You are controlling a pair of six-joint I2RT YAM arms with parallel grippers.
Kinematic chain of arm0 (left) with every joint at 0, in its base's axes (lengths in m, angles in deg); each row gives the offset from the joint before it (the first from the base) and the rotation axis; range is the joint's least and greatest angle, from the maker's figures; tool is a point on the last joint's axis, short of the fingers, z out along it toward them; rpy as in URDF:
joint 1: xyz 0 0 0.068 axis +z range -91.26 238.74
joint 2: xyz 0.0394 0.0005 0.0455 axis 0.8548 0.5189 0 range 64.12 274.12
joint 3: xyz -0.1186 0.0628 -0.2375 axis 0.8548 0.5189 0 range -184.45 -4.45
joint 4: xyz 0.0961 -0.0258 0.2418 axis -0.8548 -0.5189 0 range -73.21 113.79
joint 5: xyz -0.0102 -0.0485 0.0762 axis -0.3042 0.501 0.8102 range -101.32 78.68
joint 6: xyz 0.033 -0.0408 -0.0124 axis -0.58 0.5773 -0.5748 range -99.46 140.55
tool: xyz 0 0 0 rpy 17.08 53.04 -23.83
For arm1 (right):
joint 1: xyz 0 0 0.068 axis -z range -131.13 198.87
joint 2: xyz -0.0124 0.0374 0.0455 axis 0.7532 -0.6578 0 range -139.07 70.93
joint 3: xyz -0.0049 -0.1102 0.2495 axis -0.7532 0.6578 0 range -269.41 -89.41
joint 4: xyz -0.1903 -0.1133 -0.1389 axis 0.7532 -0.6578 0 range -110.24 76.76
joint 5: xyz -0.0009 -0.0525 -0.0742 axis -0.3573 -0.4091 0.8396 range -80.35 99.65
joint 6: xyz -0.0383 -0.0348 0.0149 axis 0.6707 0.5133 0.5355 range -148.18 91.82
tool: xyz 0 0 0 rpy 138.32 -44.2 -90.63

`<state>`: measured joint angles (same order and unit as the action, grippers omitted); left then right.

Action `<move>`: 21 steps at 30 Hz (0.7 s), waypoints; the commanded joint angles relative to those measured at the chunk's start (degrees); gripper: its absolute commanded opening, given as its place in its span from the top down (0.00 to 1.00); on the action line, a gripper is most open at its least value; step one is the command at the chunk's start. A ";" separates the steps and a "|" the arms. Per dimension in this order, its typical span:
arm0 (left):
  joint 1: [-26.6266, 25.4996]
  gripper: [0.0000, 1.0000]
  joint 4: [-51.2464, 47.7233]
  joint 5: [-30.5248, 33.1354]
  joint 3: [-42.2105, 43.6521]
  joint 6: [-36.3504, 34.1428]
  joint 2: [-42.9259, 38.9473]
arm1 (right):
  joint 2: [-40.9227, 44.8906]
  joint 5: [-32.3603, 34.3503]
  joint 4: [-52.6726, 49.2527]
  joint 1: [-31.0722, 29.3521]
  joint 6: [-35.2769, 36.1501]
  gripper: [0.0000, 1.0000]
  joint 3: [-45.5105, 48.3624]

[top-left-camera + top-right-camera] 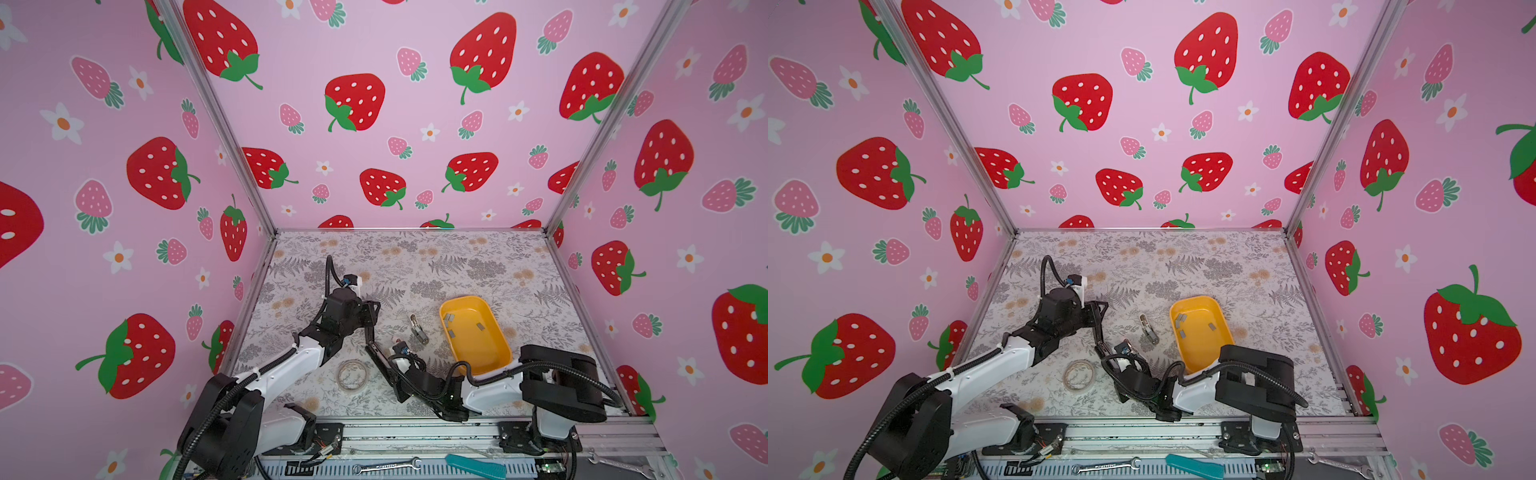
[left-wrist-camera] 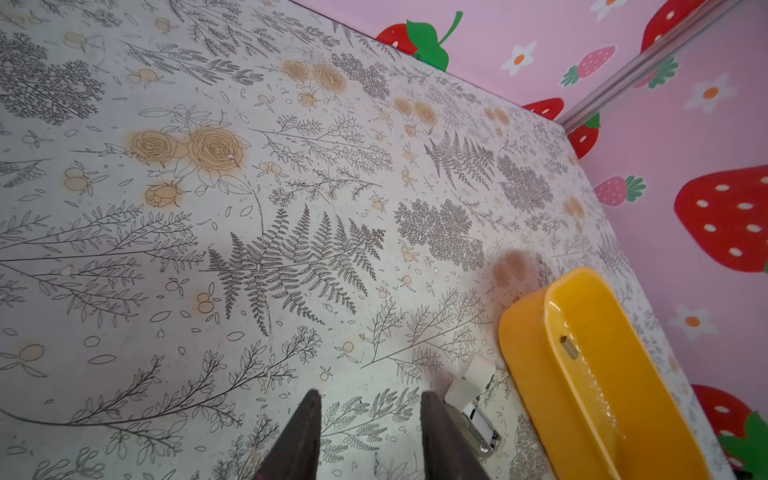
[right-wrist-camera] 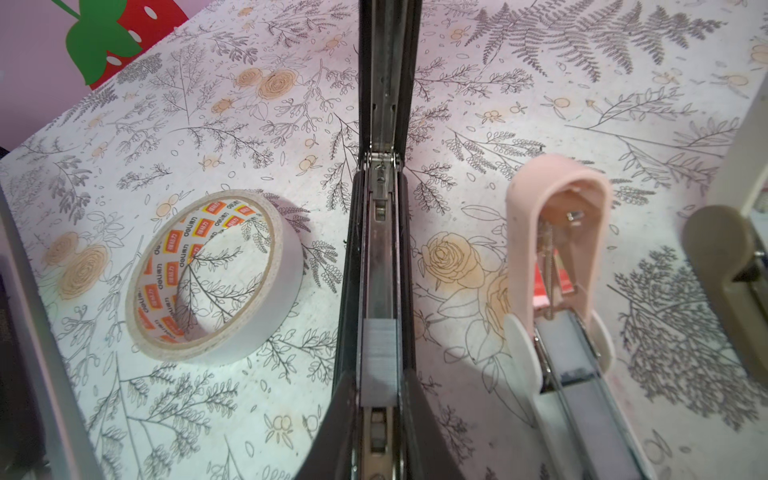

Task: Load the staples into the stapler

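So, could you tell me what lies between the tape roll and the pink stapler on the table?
The opened black stapler, clamped in the right pincer, with a grey staple strip in its channel; the right wrist view shows it.

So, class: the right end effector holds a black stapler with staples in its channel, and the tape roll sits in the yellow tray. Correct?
No. The tape roll lies on the table, not in the tray; the right wrist view shows it. The right end effector holds the black stapler with staples in its channel.
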<state>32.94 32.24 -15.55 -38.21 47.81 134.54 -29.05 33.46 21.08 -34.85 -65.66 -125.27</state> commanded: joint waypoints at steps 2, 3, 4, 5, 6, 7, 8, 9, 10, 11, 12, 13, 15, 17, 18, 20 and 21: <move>-5.45 0.65 -11.29 5.78 -3.67 -2.78 -1.81 | 0.09 0.48 6.68 -0.53 3.12 1.00 0.72; -6.63 0.64 -11.83 7.38 -2.90 -2.92 -2.50 | 0.00 0.69 8.15 -0.49 3.54 1.00 1.37; -7.27 0.63 -12.12 7.49 -2.20 -2.81 -3.08 | 0.05 0.73 9.38 -0.48 3.95 1.00 2.09; -7.86 0.62 -12.70 7.23 -1.73 -2.76 -3.63 | 0.16 0.81 11.05 -0.48 4.47 1.00 2.83; -8.23 0.62 -13.56 7.07 -1.45 -2.40 -4.10 | 0.24 1.04 12.91 -0.56 4.98 1.00 3.80; -8.37 0.62 -14.39 6.85 -1.28 -2.18 -4.53 | 0.35 1.25 14.54 -0.65 5.34 1.00 4.60; -8.60 0.62 -15.07 6.57 -0.93 -2.02 -5.16 | 0.33 1.53 16.14 -0.74 5.76 1.00 5.44; -8.72 0.62 -15.58 6.43 -0.30 -1.91 -5.95 | 0.29 1.91 18.04 -0.89 6.33 1.00 6.30; -8.78 0.62 -15.93 6.26 0.23 -1.54 -6.79 | 0.23 2.34 19.24 -1.07 6.90 1.00 6.84; -8.74 0.62 -16.28 5.75 0.94 -1.43 -7.99 | 0.05 3.02 20.86 -1.41 7.58 1.00 7.40; -8.83 0.62 -16.50 5.20 1.74 -1.34 -9.23 | -0.32 3.83 22.45 -1.86 8.37 1.00 7.85; -8.89 0.62 -16.81 4.98 2.41 -1.27 -10.25 | -0.57 4.43 23.76 -2.25 9.14 1.00 8.27; -9.24 0.61 -17.24 4.41 3.76 -1.28 -12.63 | -1.14 4.84 27.24 -2.99 10.50 1.00 9.10; -9.60 0.61 -17.33 3.72 4.69 -1.31 -14.24 | -1.67 5.12 29.79 -3.58 11.26 1.00 9.82; -9.91 0.60 -17.03 3.19 5.07 -1.40 -14.71 | -1.96 5.21 30.60 -3.63 11.40 1.00 10.01; -10.55 0.60 -16.50 1.69 5.58 -1.82 -15.32 | -2.54 6.03 31.21 -3.64 11.09 1.00 10.02; -10.86 0.60 -16.38 1.10 5.64 -1.87 -15.39 | -2.62 6.39 31.20 -3.65 10.94 1.00 10.05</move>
<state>23.47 18.36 -8.64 -33.88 44.29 119.45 -31.33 36.32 42.90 -38.37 -55.39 -114.76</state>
